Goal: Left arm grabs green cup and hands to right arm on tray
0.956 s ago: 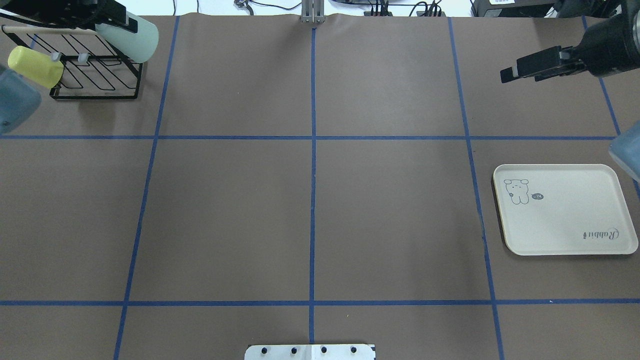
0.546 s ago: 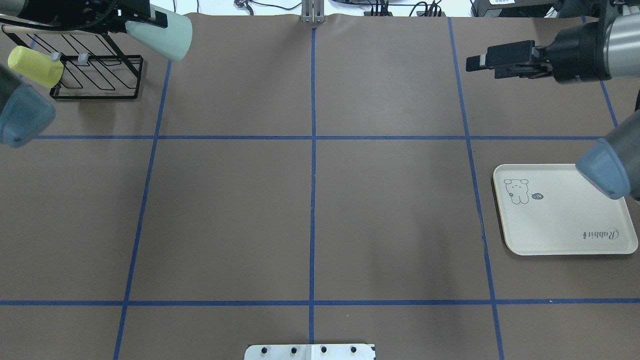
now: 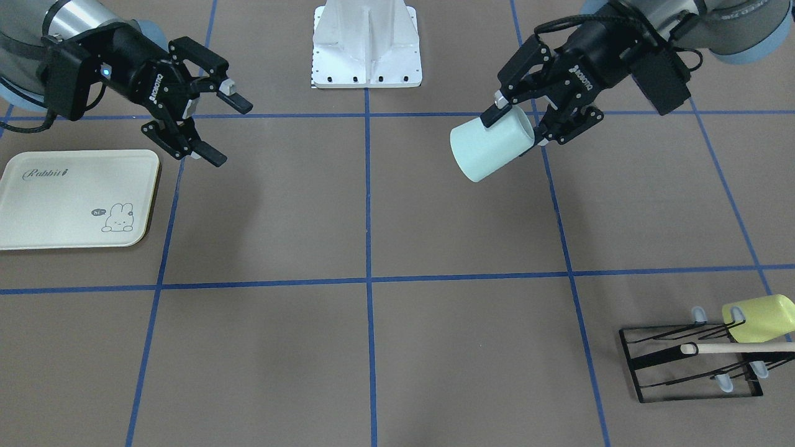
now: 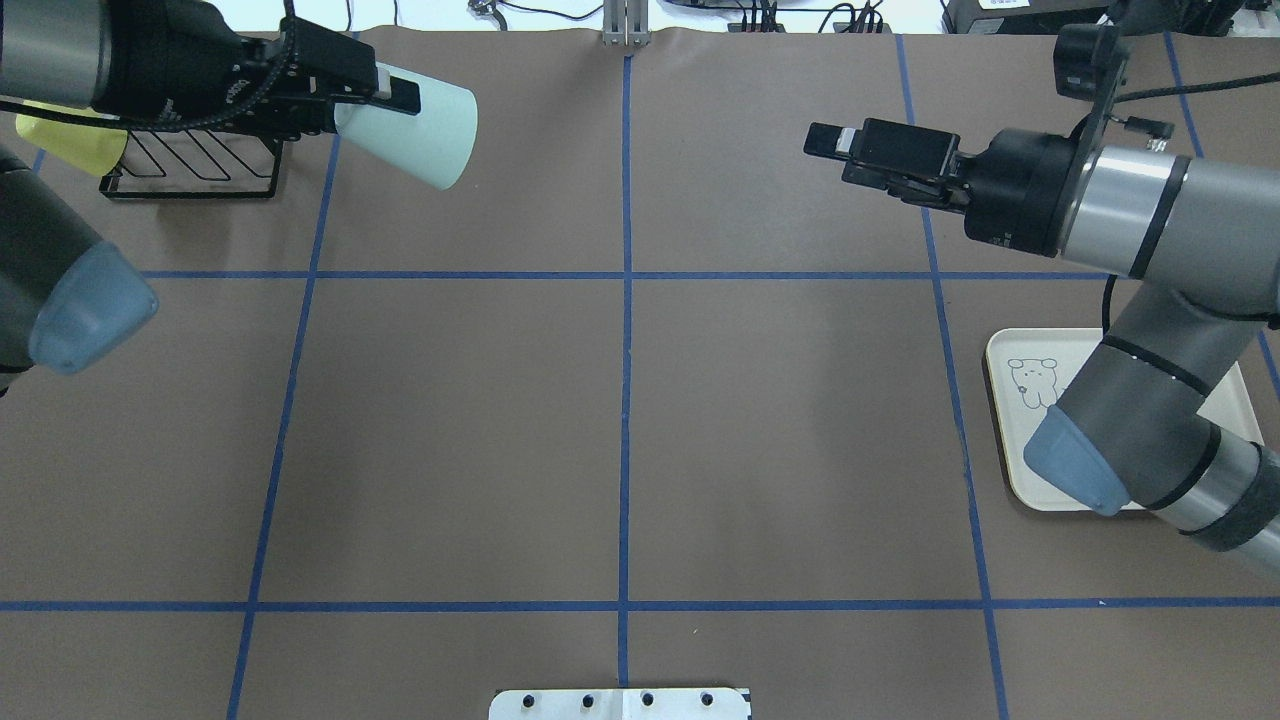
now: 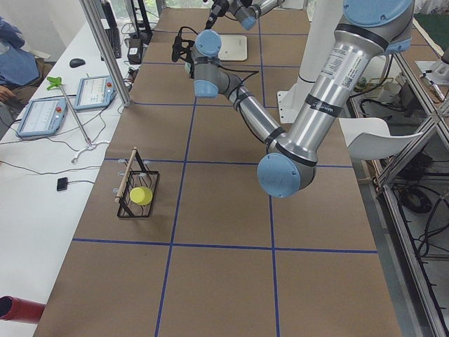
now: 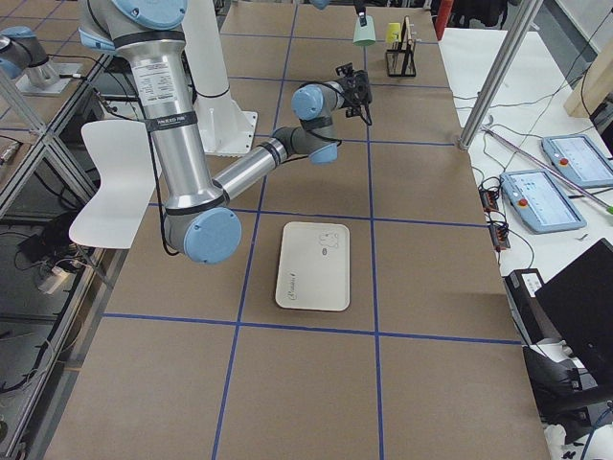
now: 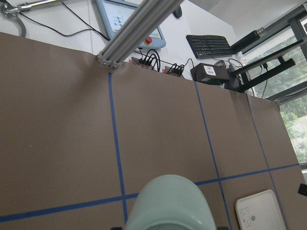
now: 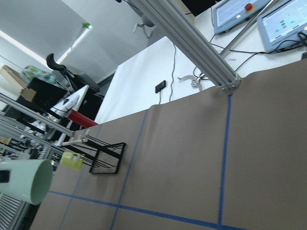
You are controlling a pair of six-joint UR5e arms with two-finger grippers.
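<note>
The green cup (image 3: 481, 155) is a pale mint tumbler held on its side above the table. My left gripper (image 3: 518, 127) is shut on its base end, with the rim pointing toward the table's middle. It also shows in the overhead view (image 4: 425, 130) and the left wrist view (image 7: 168, 203). My right gripper (image 3: 228, 133) is open and empty, in the air facing the cup, well apart from it; the overhead view shows it too (image 4: 825, 140). The cream tray (image 3: 56, 211) lies flat on the robot's right side, partly hidden by the right arm in the overhead view (image 4: 1008, 450).
A black wire rack (image 3: 689, 366) with a wooden bar stands at the far left corner and holds a yellow-green cup (image 3: 758, 316). The white robot base (image 3: 366, 43) is at the near edge. Blue tape lines grid the brown table.
My left gripper has carried the green cup rightward, away from the rack, toward the table's middle. My right gripper has moved leftward toward the middle, its arm now over the tray.
</note>
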